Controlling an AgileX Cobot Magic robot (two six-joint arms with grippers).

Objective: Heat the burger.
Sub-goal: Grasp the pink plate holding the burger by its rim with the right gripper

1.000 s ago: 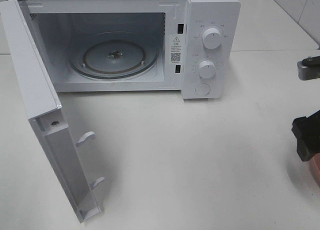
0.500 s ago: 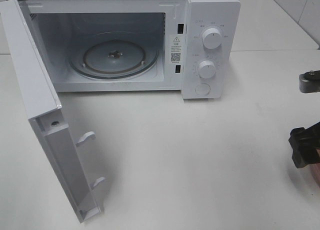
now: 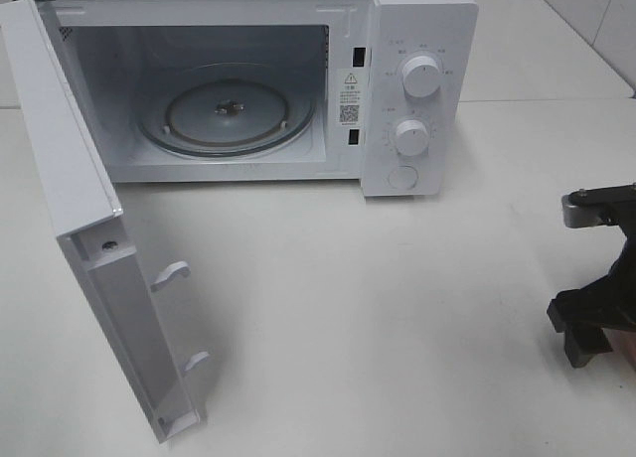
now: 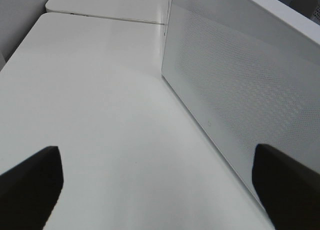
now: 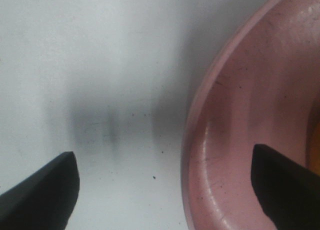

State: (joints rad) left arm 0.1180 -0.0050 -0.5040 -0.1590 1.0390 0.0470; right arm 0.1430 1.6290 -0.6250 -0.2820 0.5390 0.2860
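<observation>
The white microwave (image 3: 417, 89) stands at the back with its door (image 3: 89, 228) swung wide open to the left and the glass turntable (image 3: 227, 114) bare. My right gripper (image 3: 592, 328) is low at the table's right edge. In the right wrist view the right gripper (image 5: 162, 190) is open. It straddles the rim of the pink plate (image 5: 240, 140), one fingertip (image 5: 40, 190) over the table and the other over the plate's inside. The burger is hidden, apart from an orange sliver (image 5: 316, 135) that may be it. My left gripper (image 4: 160, 190) is open and empty over bare table.
A perforated white panel of the microwave (image 4: 240, 90) runs close beside the left gripper. The white table (image 3: 378, 308) stretches in front of the microwave. The two knobs (image 3: 421, 76) sit on the microwave's right panel. A tiled wall (image 3: 596, 10) is at the back right.
My right gripper has come down and moved left and nearer in the high view, covering the copper-coloured thing seen at the right edge. The microwave and its door have not moved.
</observation>
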